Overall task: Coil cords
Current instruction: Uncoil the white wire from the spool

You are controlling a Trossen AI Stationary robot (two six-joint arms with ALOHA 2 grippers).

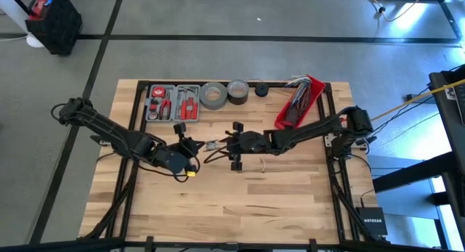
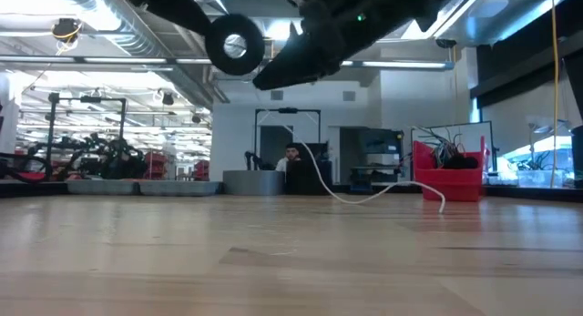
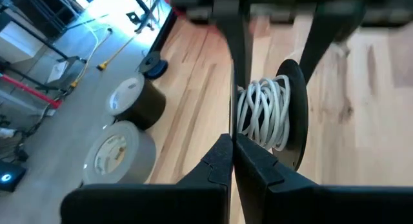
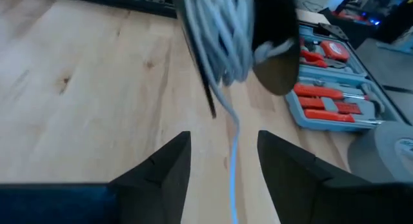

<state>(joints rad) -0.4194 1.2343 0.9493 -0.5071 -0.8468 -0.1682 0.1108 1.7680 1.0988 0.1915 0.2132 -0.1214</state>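
Note:
The cords are a thin white cable wound as a coil (image 3: pixel 264 114) between two black discs, held above the table between both grippers (image 1: pixel 211 145). A loose strand drops from it and lies on the table (image 2: pixel 364 197). My left gripper (image 3: pixel 232 161) comes from the table's left and is shut on the thinner disc. My right gripper (image 4: pixel 226 161) comes from the right and is open. Its fingers stand on either side of the strand (image 4: pixel 232 153) that runs down from the coil (image 4: pixel 219 30). I cannot tell whether they touch it. My left gripper pinches the rim of the thinner black disc (image 3: pixel 232 124) between its two fingertips, which lie roughly level and come from the table's left. The disc shows edge-on, in line with the fingers. The wound cable sits beside it, lifted clear of the table.
Along the table's far edge stand a grey tool case with red tools (image 1: pixel 173 102), two grey tape rolls (image 1: pixel 213 94) (image 1: pixel 237 88), a small black roll (image 1: pixel 261 90) and a red bin of wires (image 1: pixel 299 99). Bare wood lies toward the near edge (image 1: pixel 232 201).

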